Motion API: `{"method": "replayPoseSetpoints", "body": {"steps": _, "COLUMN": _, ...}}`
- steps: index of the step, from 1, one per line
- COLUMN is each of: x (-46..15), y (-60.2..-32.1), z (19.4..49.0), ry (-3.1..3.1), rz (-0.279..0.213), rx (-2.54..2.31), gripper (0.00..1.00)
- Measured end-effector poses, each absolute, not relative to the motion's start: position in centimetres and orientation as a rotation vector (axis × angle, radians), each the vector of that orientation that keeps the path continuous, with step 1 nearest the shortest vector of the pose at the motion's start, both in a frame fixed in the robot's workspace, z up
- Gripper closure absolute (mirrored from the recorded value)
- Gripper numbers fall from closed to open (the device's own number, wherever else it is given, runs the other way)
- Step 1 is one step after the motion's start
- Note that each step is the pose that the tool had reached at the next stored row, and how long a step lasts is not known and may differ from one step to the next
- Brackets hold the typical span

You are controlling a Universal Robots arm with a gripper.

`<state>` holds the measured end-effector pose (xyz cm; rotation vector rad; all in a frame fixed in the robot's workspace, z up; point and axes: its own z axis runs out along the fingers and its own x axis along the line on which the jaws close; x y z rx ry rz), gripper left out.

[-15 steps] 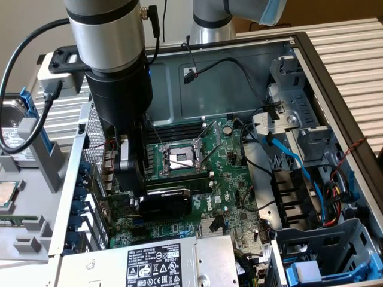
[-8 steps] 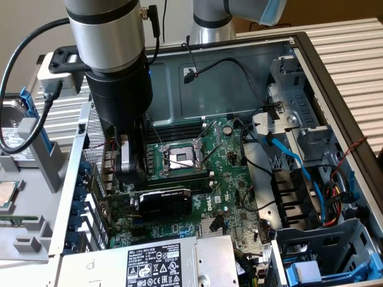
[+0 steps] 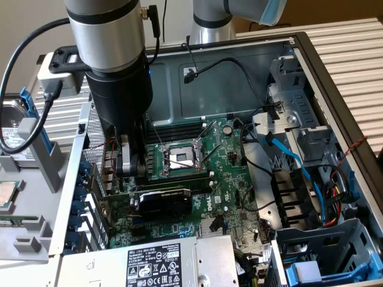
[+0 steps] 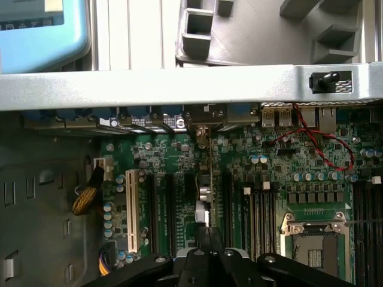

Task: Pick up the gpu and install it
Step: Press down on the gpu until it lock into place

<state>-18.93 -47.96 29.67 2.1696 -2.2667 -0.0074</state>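
Silver-grey arm (image 3: 108,36), black wrist section, black cable (image 3: 18,66), blue joint cap.

- The gpu (image 4: 207,203) appears edge-on in the wrist view; its lower portion is hidden behind the gripper (image 4: 209,239).
- Power supply label (image 3: 158,263) text: too small to read.
- The hard drive (image 3: 15,128) is cut off by the exterior view's left edge.

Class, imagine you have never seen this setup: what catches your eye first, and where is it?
First, the big silver-and-black robot arm reaching into the open grey computer case, its gripper shut above the large green motherboard. Just below it in the exterior view, the small green gpu with a black heatsink stands in the board.
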Motion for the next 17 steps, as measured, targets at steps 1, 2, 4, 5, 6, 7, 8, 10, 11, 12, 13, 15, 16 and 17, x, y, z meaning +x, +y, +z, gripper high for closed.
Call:
{"method": "replayPoseSetpoints", "body": {"steps": 1, "x": -18.9, "y": -48.0, "z": 29.7, "ry": -2.267, "rz": -0.007, "rx": 2.17, "gripper": 0.9}}
{"method": "replayPoseSetpoints", "body": {"steps": 2, "x": -18.8, "y": -48.0, "z": 29.7, "ry": -2.267, "rz": -0.007, "rx": 2.17, "gripper": 0.9}}
{"method": "replayPoseSetpoints", "body": {"steps": 4, "x": -18.5, "y": -48.0, "z": 29.7, "ry": -2.267, "rz": -0.008, "rx": 2.17, "gripper": 0.9}}
{"method": "replayPoseSetpoints", "body": {"steps": 5, "x": -18.3, "y": -48.0, "z": 29.6, "ry": -2.267, "rz": -0.008, "rx": 2.17, "gripper": 0.9}}
{"method": "replayPoseSetpoints", "body": {"steps": 6, "x": -18.2, "y": -48.1, "z": 29.6, "ry": -2.267, "rz": -0.009, "rx": 2.17, "gripper": 0.9}}
{"method": "replayPoseSetpoints", "body": {"steps": 7, "x": -18.2, "y": -48.1, "z": 29.6, "ry": -2.268, "rz": -0.01, "rx": 2.17, "gripper": 0.9}}
{"method": "replayPoseSetpoints", "body": {"steps": 8, "x": -18.2, "y": -48.1, "z": 29.4, "ry": -2.268, "rz": -0.01, "rx": 2.171, "gripper": 0.9}}
{"method": "replayPoseSetpoints", "body": {"steps": 10, "x": -18.2, "y": -48.1, "z": 29.1, "ry": -2.27, "rz": -0.011, "rx": 2.172, "gripper": 0.9}}
{"method": "replayPoseSetpoints", "body": {"steps": 11, "x": -18.2, "y": -48.1, "z": 29.1, "ry": -2.27, "rz": -0.011, "rx": 2.173, "gripper": 0.9}}
{"method": "replayPoseSetpoints", "body": {"steps": 12, "x": -18.2, "y": -48.1, "z": 29.1, "ry": -2.27, "rz": -0.011, "rx": 2.173, "gripper": 0.9}}
{"method": "replayPoseSetpoints", "body": {"steps": 13, "x": -18.2, "y": -48.1, "z": 29.1, "ry": -2.27, "rz": -0.011, "rx": 2.173, "gripper": 0.9}}
{"method": "replayPoseSetpoints", "body": {"steps": 15, "x": -18.2, "y": -48.1, "z": 29.0, "ry": -2.27, "rz": -0.011, "rx": 2.173, "gripper": 0.9}}
{"method": "replayPoseSetpoints", "body": {"steps": 16, "x": -18.2, "y": -48.1, "z": 28.8, "ry": -2.27, "rz": -0.011, "rx": 2.173, "gripper": 0.9}}
{"method": "replayPoseSetpoints", "body": {"steps": 17, "x": -18.2, "y": -48.1, "z": 28.6, "ry": -2.27, "rz": -0.011, "rx": 2.173, "gripper": 0.9}}
